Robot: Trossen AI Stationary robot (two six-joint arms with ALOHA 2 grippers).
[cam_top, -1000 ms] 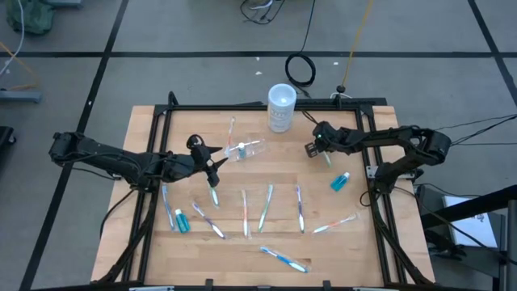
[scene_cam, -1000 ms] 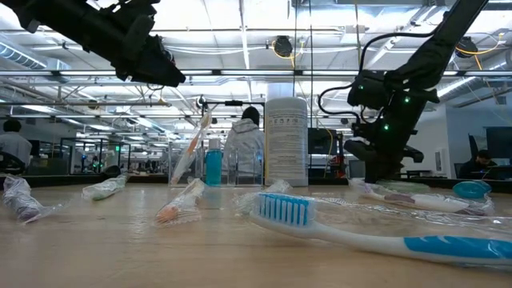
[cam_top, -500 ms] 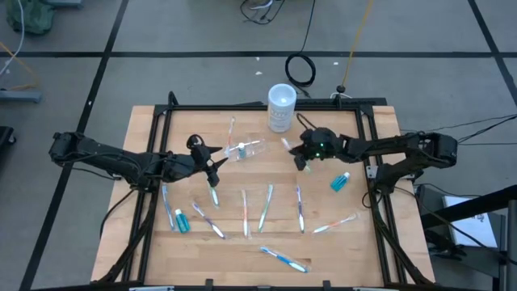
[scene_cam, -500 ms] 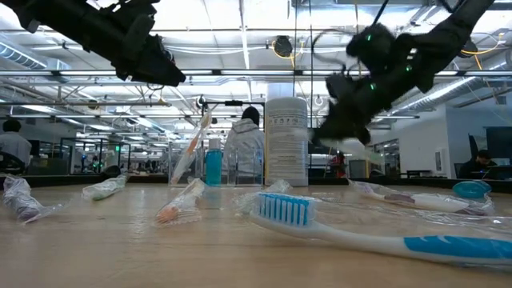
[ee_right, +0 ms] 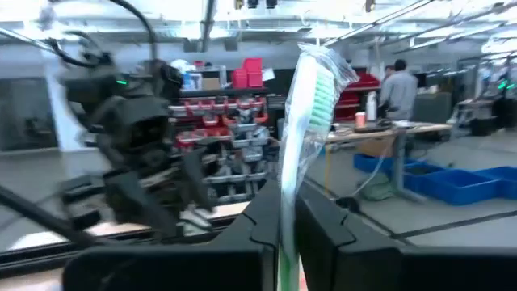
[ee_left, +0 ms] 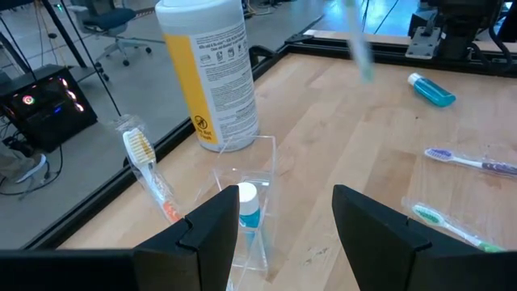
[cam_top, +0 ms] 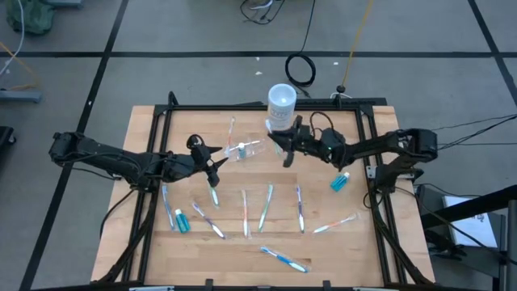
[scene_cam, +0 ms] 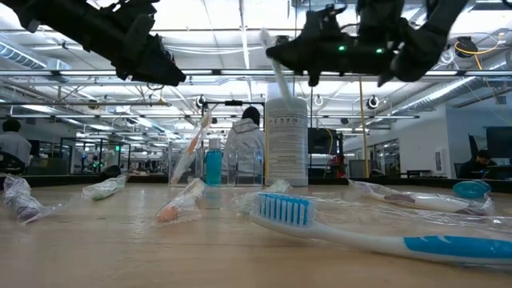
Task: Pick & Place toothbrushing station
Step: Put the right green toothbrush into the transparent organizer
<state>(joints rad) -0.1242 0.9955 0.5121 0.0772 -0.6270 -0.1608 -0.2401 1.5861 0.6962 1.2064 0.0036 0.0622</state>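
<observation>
Blue toothbrush [scene_cam: 384, 236] lies nearest on the table [cam_top: 323, 250]. Clear holder [cam_top: 246, 149] w/ teal tube [ee_left: 249, 212] sits mid-table, left gripper [cam_top: 212, 166] just beside it, fingers spread, empty. Right gripper [cam_top: 287, 150] pinches wrapped green toothbrush [ee_right: 303, 137] in the air near white canister [cam_top: 281, 107].

Right gripper [cam_top: 284, 150], clamped on a wrapped toothbrush [ee_right: 303, 129], sits just right of the clear holder [cam_top: 246, 149]. White canister [cam_top: 280, 107] blocks the far side; left gripper [cam_top: 212, 164], jaws apart, crowds the holder's left. We see bare table [cam_top: 347, 234] at the right near corner and between holder and the near row of toothbrushes [cam_top: 245, 212].
</observation>
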